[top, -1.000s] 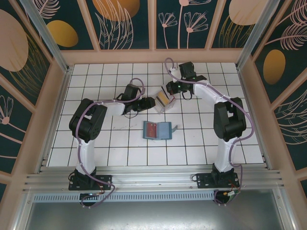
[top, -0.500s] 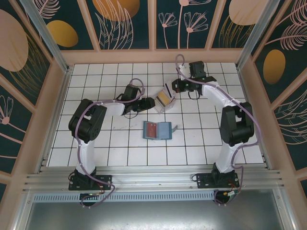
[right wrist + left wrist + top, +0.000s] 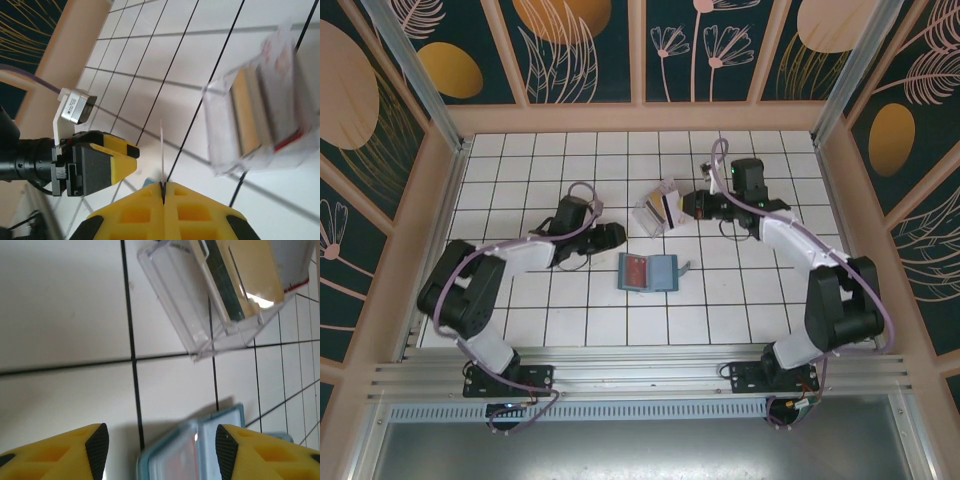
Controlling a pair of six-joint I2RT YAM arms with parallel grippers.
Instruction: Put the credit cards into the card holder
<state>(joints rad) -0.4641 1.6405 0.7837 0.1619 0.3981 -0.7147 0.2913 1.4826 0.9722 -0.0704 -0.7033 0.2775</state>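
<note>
Just ahead of the spread left claw (image 3: 161, 442) lies the wallet (image 3: 192, 457); beyond it stands the holder (image 3: 175, 305), gold cards (image 3: 255, 270) inside. Right claw (image 3: 163, 186), pressed together, sits near the holder's other side.

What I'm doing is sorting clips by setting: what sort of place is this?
Probably a robot test cell: white tiled table, leaf-printed wall panels, and a left arm and right arm bolted to an aluminium rail.
</note>
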